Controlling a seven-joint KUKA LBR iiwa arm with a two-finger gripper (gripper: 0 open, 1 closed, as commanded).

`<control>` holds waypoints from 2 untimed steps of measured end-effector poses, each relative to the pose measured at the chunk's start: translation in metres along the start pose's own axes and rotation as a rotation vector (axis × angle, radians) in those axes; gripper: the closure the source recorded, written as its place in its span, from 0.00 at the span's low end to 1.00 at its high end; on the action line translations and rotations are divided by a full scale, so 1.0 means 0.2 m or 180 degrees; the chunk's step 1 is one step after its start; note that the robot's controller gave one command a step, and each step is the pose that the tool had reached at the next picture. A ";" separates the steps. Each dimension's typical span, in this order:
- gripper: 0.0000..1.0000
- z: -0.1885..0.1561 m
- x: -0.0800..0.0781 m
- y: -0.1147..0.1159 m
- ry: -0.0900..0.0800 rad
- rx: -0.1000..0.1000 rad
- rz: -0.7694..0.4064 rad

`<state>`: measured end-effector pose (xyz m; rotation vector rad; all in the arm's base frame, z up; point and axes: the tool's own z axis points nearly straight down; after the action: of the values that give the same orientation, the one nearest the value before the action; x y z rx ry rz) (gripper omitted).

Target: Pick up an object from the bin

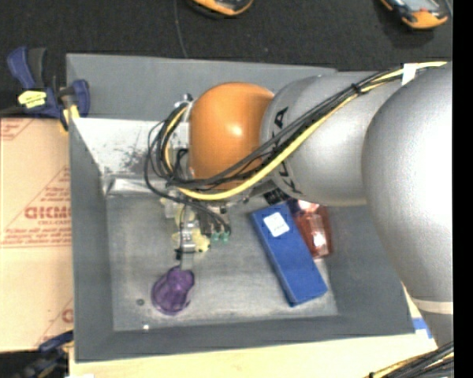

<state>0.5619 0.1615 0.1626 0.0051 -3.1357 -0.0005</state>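
The claw (pixel 186 252) hangs left of the frame's centre, pointing down toward the floor of the bin (pixel 221 302). It shows as a slim pale stem with a small yellow and dark patch on it. Whether it is spread wide or drawn narrow cannot be told from this angle, and nothing can be seen held in it.

Just below its tip, toward the lower left of the frame, lies a purple lump (pixel 173 290), rounded and somewhat crumpled, resting on the bare grey floor. The tip ends right at the lump's upper edge; whether the two touch cannot be told.

Just to the right of the claw, a small dark green piece (pixel 218 231) sits under the wrist, partly hidden by it. Further right lies a long blue box (pixel 290 260) with a white label near its upper end, set on a slant from the centre down toward the lower right. Beside the box's upper right edge is a reddish clear packet (pixel 314 230), partly covered by the arm.

Above the claw, the rounded orange cover (pixel 225 128) of the wrist fills the upper middle of the frame, with black and yellow cables (pixel 221 186) looping round its left and lower sides. From there the thick silver arm (pixel 355 140) runs off to the right edge.
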 end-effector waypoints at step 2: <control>0.00 0.09 0.06 0.03 -0.0046 -0.0008 0.0233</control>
<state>0.5493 0.1683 0.1440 -0.1102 -3.1483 -0.0044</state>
